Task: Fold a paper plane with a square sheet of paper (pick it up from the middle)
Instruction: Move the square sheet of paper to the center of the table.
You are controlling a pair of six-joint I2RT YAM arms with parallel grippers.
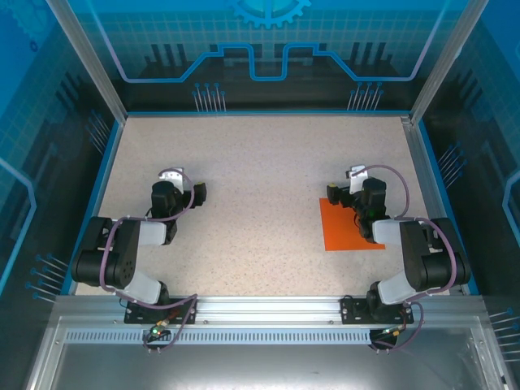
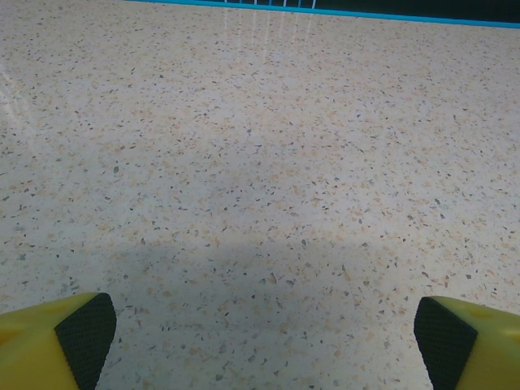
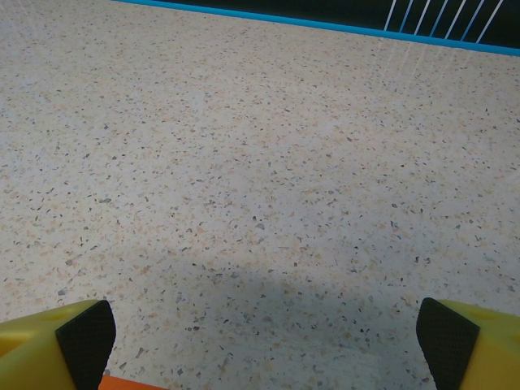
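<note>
The paper (image 1: 341, 231) lies flat on the right side of the surface (image 1: 260, 162). It is a plain orange square, so no side is longer than another. Its edges sit a little turned from the surface's edges.

The right arm (image 1: 422, 260) is the near one. Its front end hangs over the far part of the paper. In the right wrist view, the right jaws are spread wide with nothing between them. Their black pads (image 3: 85, 337) sit far apart at the two bottom corners. Just a thin bit of orange (image 3: 130, 383) peeks in at the bottom edge, near the left pad. So most of the paper is behind and below these jaws, on the side toward the arm's own base. Ahead of them is bare surface.

The left arm (image 1: 122, 252) is well apart from the paper, on the other side. Its jaws are spread wide too, and they hold nothing.

I think the right jaws need to pull back toward the base and tip down to reach the middle of the paper. No fold has been made yet.
</note>
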